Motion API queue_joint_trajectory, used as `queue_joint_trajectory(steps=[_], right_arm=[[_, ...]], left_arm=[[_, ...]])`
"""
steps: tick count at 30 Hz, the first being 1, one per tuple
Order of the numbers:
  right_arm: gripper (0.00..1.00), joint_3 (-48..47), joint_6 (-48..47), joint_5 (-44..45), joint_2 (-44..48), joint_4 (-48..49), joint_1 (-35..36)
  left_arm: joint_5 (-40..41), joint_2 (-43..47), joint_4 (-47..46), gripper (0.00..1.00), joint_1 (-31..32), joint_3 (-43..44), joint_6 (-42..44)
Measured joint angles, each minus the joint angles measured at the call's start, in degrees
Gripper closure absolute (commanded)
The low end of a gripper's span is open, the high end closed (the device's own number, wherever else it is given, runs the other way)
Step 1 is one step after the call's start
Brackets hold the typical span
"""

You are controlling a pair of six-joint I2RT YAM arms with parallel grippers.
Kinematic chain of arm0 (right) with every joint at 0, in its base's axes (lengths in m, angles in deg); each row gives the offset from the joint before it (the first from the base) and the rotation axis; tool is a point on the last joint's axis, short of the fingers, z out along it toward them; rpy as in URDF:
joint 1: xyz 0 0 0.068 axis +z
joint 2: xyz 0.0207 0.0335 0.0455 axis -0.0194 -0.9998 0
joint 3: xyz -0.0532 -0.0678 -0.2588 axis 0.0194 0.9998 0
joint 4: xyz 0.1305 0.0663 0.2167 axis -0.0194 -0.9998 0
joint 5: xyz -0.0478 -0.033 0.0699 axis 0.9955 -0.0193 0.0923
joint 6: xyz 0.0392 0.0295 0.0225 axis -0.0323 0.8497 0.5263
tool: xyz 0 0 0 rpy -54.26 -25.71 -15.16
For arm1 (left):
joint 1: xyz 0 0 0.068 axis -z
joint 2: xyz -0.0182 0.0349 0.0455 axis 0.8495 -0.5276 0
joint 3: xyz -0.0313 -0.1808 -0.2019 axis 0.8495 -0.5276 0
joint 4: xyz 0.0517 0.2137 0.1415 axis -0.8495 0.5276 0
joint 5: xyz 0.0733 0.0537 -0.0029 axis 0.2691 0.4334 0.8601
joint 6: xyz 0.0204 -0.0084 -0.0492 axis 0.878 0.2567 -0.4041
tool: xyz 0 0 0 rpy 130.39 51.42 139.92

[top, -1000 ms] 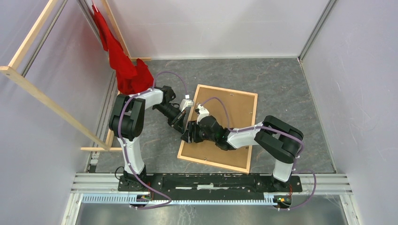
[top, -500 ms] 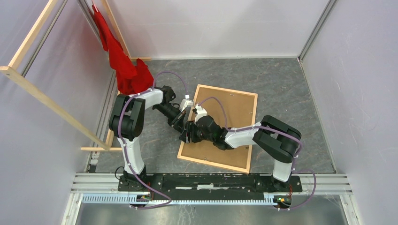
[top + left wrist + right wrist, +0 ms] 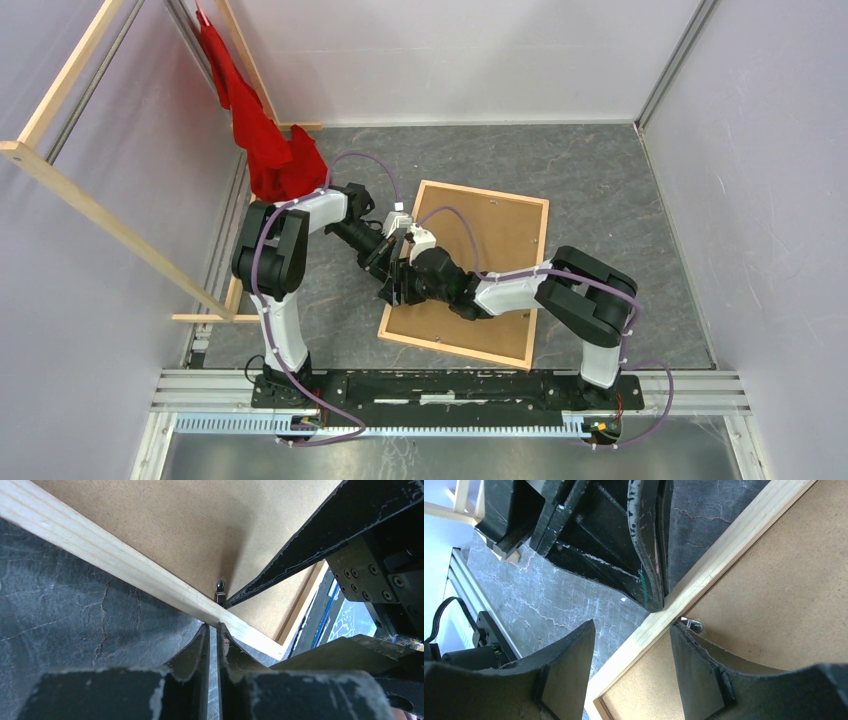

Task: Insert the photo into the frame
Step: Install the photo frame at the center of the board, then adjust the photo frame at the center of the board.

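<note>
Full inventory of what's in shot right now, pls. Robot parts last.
frame: 1, light wood, lying back-up mid-table
backing panel: 1, brown hardboard, inside the frame
turn clip: 1 seen clearly, metal, on the backing by the frame's left side
photo: none visible
red cloth: 1, red, hanging at far left by the wooden rails
wooden rails: several, light wood, left side
table: 1, dark grey marbled
left gripper: 1, black, shut, tips at the frame's outer edge
right gripper: 1, black, open, straddling that same frame side
</note>
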Motion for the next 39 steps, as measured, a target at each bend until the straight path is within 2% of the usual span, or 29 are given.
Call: queue_joint_trajectory(steps=[12, 15, 19, 22, 27, 30, 33, 37, 39], right_arm=[[0.36, -0.6, -1.4, 0.3, -0.1, -1.0, 0.1], [0.32, -0.9, -2.4, -0.1, -0.1, -1.3, 0.1], [0.20, -0.9, -4.6, -0.5, 1.2, -2.1, 0.2], [0.12, 0.2, -7.0, 1.3, 6.4, -4.9, -0.5], [0.05, 4.4, -9.6, 3.2, 22.2, -7.8, -3.6], [0.02, 8.8, -9.6, 4.5, 32.4, -10.1, -9.9], [0.02, 13.9, -9.4, 8.3, 39.8, -15.2, -20.1], [0.02, 18.1, -10.7, 14.9, 43.4, -24.5, -31.9], [0.02, 18.7, -11.7, 15.4, 43.2, -26.9, -35.3]], left_arm=[[0.0, 0.0, 0.0, 0.86, 0.0, 0.0, 0.0], [0.0, 0.0, 0.0, 0.86, 0.0, 0.0, 0.0], [0.2, 0.1, 0.4, 0.83, -0.2, 0.0, 0.1], [0.5, 0.2, 1.4, 0.76, -1.2, 0.1, 0.5], [2.3, 1.4, 3.0, 0.68, -3.7, 0.4, 1.9], [3.7, 3.4, 2.5, 0.68, -4.3, -0.6, 2.0], [4.9, 6.4, 1.5, 0.68, -3.4, -4.2, 2.0], [7.0, 9.0, -1.1, 0.68, 0.1, -9.9, 1.9], [7.9, 9.5, -2.2, 0.69, 1.8, -11.9, 1.9]])
